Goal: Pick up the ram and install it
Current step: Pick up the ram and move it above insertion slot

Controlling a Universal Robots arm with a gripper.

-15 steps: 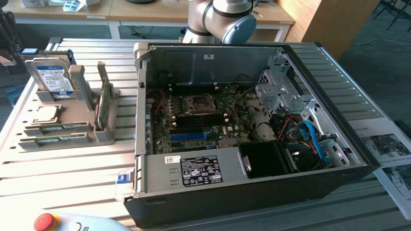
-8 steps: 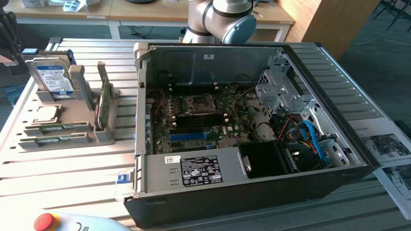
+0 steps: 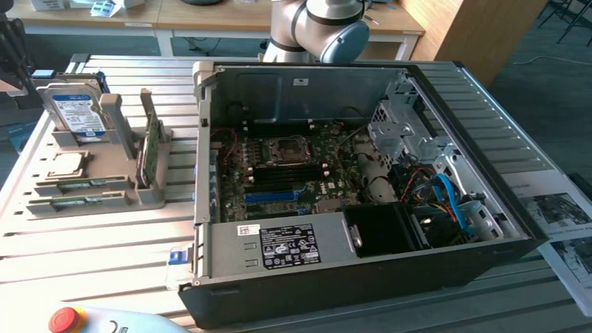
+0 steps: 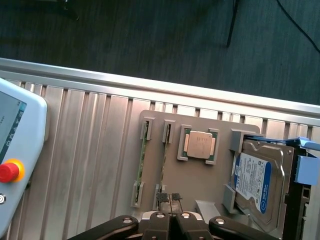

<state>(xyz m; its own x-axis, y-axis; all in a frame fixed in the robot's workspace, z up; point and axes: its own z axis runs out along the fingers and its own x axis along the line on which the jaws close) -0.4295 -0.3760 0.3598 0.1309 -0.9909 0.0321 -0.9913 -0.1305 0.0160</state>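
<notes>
Wrist view: claw (image 4: 169, 198) pressed together and empty, hovering by the ram (image 4: 164, 160) standing edgewise in its gray holder (image 4: 200, 182); pick-up not yet begun, and grasping needs it spread.

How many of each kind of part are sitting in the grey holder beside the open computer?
Ram sticks: 2
Square chip: 1
Hard drive: 1
Tall green card: 1
Total: 5
</notes>
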